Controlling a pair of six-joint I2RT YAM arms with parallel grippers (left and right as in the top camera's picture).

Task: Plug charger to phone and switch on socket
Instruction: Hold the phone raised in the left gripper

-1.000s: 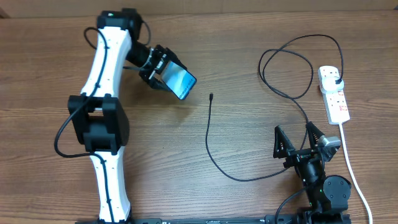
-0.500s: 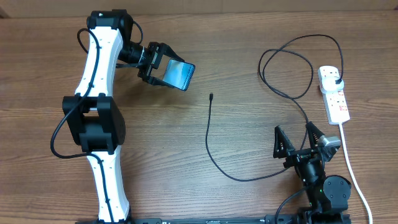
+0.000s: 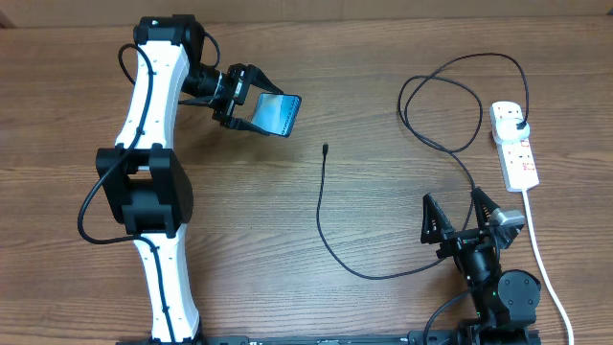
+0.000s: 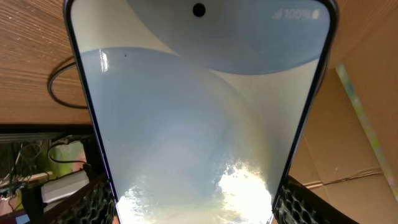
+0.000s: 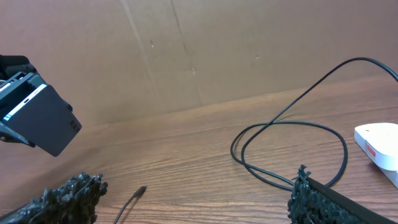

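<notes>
Phone (image 3: 279, 115) sits clamped in the left gripper (image 3: 251, 103) near the far edge of the table (image 3: 383, 57); right gripper (image 3: 461, 216) gapes empty at the near edge.

Our left arm (image 3: 158, 91) stretched far forward, its wrist turned to the right, left gripper (image 3: 249, 105) clamped on the phone (image 3: 278, 115) held aloft, our right arm (image 3: 498, 283) folded low near its base, right gripper (image 3: 452, 203) spread wide, empty
</notes>
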